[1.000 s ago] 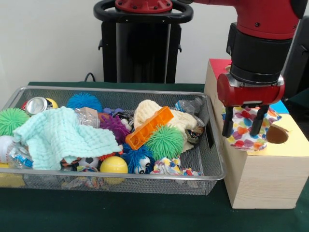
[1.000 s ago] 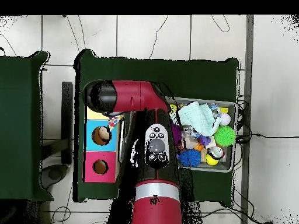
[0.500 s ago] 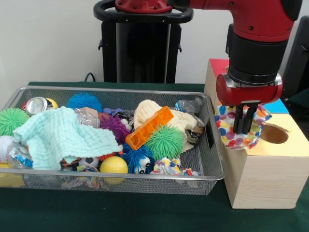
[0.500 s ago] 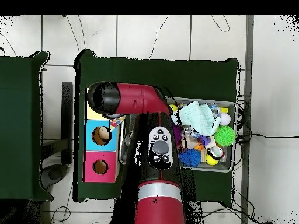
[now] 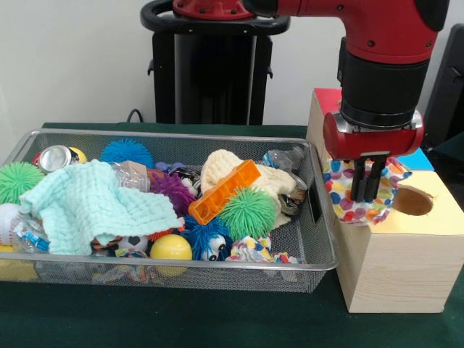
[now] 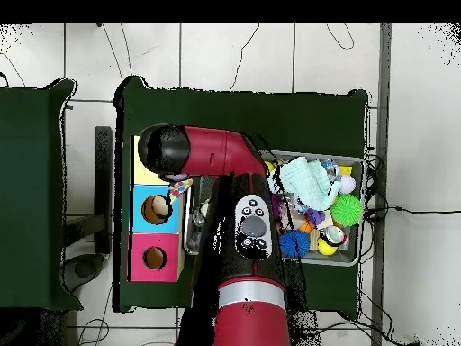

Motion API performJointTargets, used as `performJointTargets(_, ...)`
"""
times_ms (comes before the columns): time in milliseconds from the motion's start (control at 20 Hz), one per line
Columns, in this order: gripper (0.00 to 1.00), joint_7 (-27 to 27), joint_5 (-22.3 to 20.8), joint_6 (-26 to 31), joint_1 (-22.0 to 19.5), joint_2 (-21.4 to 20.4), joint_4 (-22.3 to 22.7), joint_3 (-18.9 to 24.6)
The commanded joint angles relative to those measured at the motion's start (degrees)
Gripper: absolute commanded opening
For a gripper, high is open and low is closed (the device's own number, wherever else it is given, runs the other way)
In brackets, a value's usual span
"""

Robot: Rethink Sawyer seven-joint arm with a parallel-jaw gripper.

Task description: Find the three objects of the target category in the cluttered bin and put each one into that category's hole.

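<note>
Your pincer (image 5: 365, 190) is clenched on one polka-dot cloth (image 5: 341, 194) beside the wooden box's (image 5: 395, 268) hole (image 5: 412, 201); two green spiky balls (image 5: 248, 213) sit in the wire bin (image 5: 317, 239).

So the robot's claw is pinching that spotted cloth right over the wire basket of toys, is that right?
Not quite. The gripper is pinching the spotted cloth, but over the wooden box beside the wire basket, not over the basket itself. The front view shows the cloth hanging at the box's near top edge, next to the round hole in its yellow section.
</note>
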Motion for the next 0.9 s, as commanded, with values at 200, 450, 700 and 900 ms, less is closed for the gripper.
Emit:
performJointTargets(200, 0.0, 1.34, 5.93, 1.54, -5.88, -4.17, 10.95, 11.37)
performJointTargets(450, 0.0, -2.35, 9.06, 0.75, -9.52, -8.77, 16.49, 17.73)
performJointTargets(700, 0.0, -1.71, 8.83, 2.07, -10.38, -8.78, 15.88, 19.7)
performJointTargets(900, 0.0, -0.86, 7.0, 0.13, -10.53, -6.85, 15.43, 20.17)
